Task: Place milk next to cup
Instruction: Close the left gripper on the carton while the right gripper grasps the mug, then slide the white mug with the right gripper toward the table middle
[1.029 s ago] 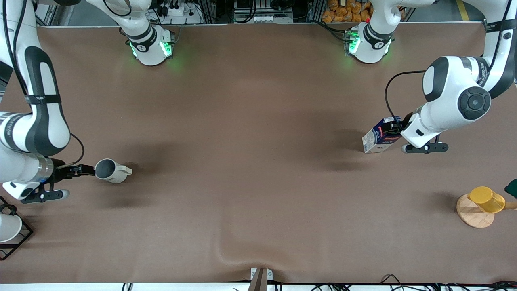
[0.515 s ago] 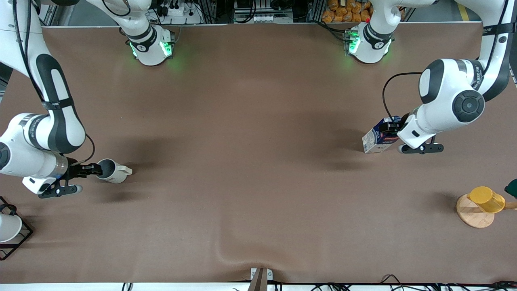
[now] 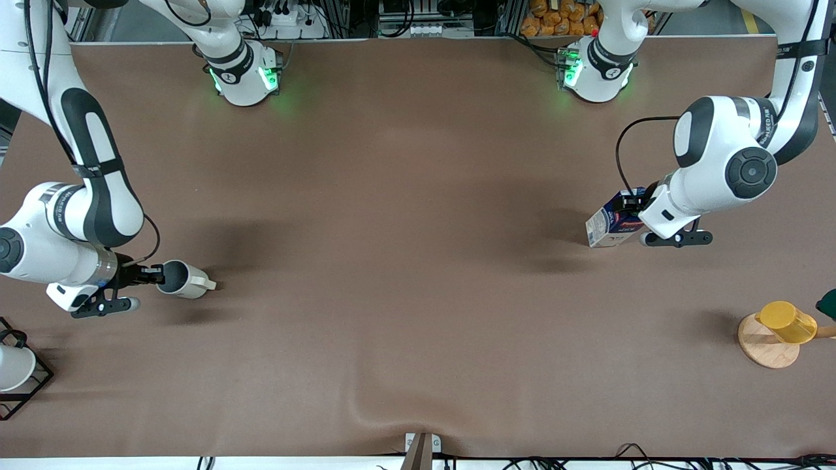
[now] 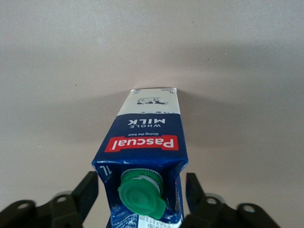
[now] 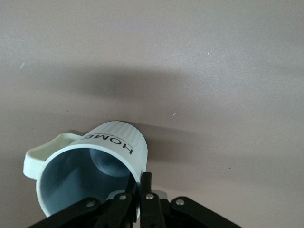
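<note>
The milk [image 3: 609, 226] is a dark blue carton with a green cap. It stands on the brown table [image 3: 405, 261] toward the left arm's end. My left gripper [image 3: 632, 210] is open and straddles the carton's top. In the left wrist view the carton [image 4: 147, 133] sits between the fingers [image 4: 88, 192] with a thin gap. The cup [image 3: 186, 279], off-white with a grey inside, is toward the right arm's end. My right gripper [image 3: 157, 274] is shut on its rim as it stands upright on the table. The right wrist view shows the cup [image 5: 114, 137] with one finger inside the rim and one outside.
A yellow cup [image 3: 787, 321] hangs on a wooden mug stand with a round base near the left arm's end, with a dark green thing [image 3: 828, 303] at the view's edge. A black wire rack [image 3: 26, 391] with a plain white cup [image 3: 12, 367] stands at the right arm's end.
The right arm has come down and shut its gripper on the cup's rim, shifting it slightly. The left gripper has edged closer over the milk. The milk has not moved.
</note>
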Tool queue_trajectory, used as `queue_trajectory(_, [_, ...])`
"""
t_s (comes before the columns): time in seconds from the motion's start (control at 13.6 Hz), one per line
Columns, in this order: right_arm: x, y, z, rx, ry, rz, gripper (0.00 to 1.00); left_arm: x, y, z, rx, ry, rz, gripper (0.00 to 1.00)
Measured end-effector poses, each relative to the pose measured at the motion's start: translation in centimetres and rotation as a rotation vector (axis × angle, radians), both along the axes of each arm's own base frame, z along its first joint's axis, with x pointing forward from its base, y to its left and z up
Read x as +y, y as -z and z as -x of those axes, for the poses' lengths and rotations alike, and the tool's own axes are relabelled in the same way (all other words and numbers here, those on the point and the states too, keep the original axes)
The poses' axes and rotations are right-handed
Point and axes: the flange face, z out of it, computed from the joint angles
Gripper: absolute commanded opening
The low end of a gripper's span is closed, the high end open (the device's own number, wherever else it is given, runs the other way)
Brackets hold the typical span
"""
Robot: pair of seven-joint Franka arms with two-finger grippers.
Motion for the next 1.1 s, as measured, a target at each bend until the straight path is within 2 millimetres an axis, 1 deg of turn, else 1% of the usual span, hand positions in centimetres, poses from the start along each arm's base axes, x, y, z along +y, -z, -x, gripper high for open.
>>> queue_trajectory(0.07, [0.3,-0.5,-0.1,0.008,0.010,-0.009,0.00,0.0,0.0,0.0,0.000,0.000,0.000,0.59])
queue_trajectory(0.15, [0.9,-1.6,-0.3,0.023,0.023,-0.022,0.00,0.0,0.0,0.0,0.000,0.000,0.000,0.55])
queue_trajectory(0.22, [2.0,-3.3,-0.6,0.047,0.043,-0.033,0.00,0.0,0.0,0.0,0.000,0.001,0.000,0.51])
queue_trajectory(0.29, [3.4,-5.5,-1.1,0.065,0.062,-0.037,0.00,0.0,0.0,0.0,0.000,0.001,0.000,0.49])
queue_trajectory(0.44, [7.0,-10.0,-1.9,0.076,0.107,-0.045,0.00,-0.1,-0.1,0.0,-0.001,0.001,0.000,0.43])
queue_trajectory(0.51, [9.0,-11.6,-2.2,0.074,0.137,-0.047,0.00,-0.1,-0.1,0.0,-0.001,0.001,0.000,0.40])
queue_trajectory(0.59, [11.2,-12.8,-2.4,0.069,0.173,-0.044,0.00,-0.1,-0.1,-0.1,-0.002,0.001,0.000,0.39])
queue_trajectory(0.66, [13.7,-13.6,-2.6,0.064,0.213,-0.040,0.00,-0.1,-0.2,-0.1,-0.004,0.002,0.001,0.39])
queue_trajectory(0.74, [16.8,-14.2,-2.6,0.062,0.257,-0.034,0.00,-0.2,-0.4,-0.2,-0.009,0.002,0.001,0.39])
queue_trajectory(0.88, [24.5,-15.1,-1.9,0.057,0.343,-0.018,0.00,-0.3,-1.2,-0.7,-0.021,0.004,0.003,0.39])
queue_trajectory(1.03, [32.7,-15.6,-0.4,0.030,0.448,-0.019,0.00,-0.4,-2.5,-1.3,-0.031,0.005,0.004,0.39])
queue_trajectory(1.1, [36.5,-15.5,0.6,0.021,0.501,-0.029,0.00,-0.5,-3.2,-1.7,-0.036,0.005,0.004,0.39])
